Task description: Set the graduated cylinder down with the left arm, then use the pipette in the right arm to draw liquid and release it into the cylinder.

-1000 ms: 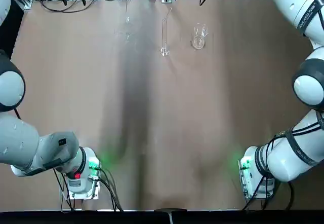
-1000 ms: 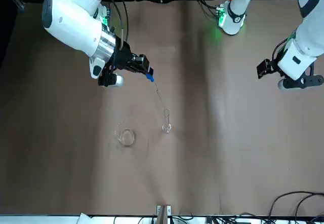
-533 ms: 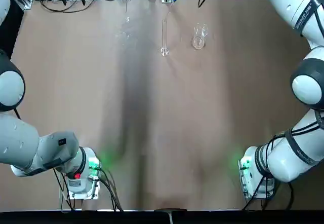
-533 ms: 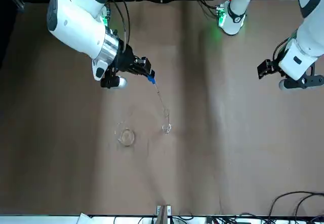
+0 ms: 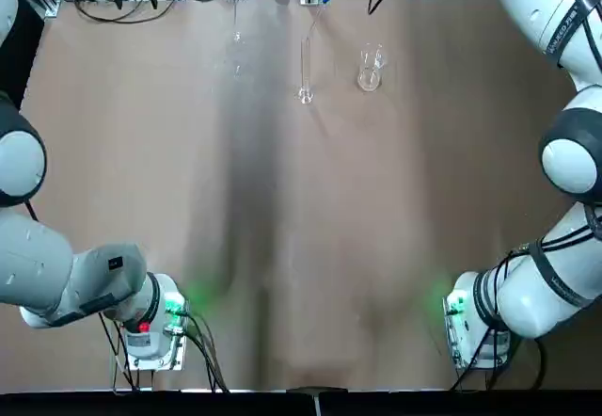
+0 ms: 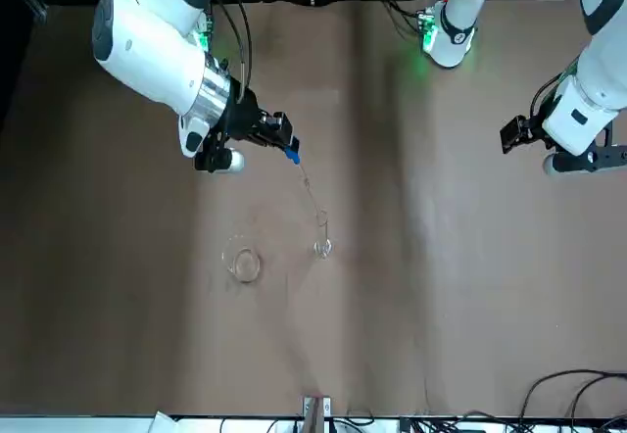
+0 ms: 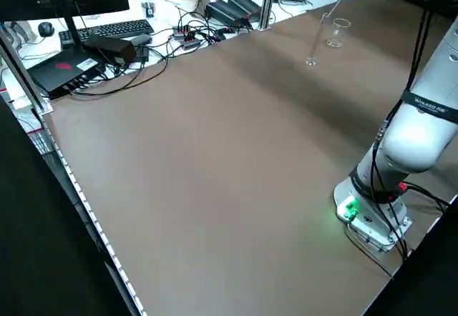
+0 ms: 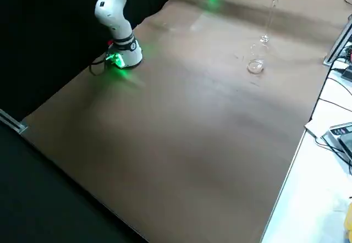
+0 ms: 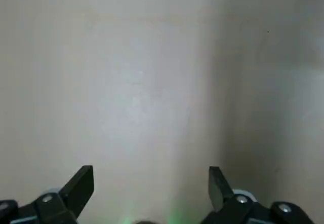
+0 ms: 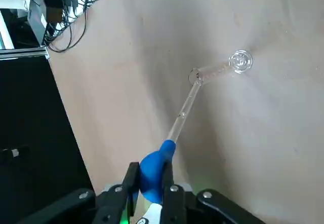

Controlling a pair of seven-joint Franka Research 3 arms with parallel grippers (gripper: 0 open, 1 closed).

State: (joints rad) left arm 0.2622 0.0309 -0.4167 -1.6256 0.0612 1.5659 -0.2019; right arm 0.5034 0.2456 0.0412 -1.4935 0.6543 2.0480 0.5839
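The graduated cylinder (image 6: 321,233) stands upright on its round foot at the far middle of the table, with no gripper on it; it also shows as the cylinder (image 5: 305,66) in the top view and the cylinder (image 10: 217,70) in the right wrist view. My right gripper (image 6: 281,140) hovers beside and above it, shut on the pipette's blue bulb (image 10: 154,167). The pipette (image 10: 183,113) slants down, its tip at the cylinder's mouth. My left gripper (image 9: 150,186) is open and holds nothing; in the front view the left gripper (image 6: 517,135) hangs far off on the left arm's side. I cannot make out any liquid.
A short clear beaker (image 6: 243,264) stands on the table beside the cylinder, on the right arm's side; the top view shows the beaker (image 5: 369,72). Cables, a keyboard and boxes (image 7: 107,41) lie beyond the table's far edge. Both arm bases glow green near the front edge.
My right gripper has barely moved, keeping the pipette's tip at the cylinder's mouth. The left arm has stayed in place.
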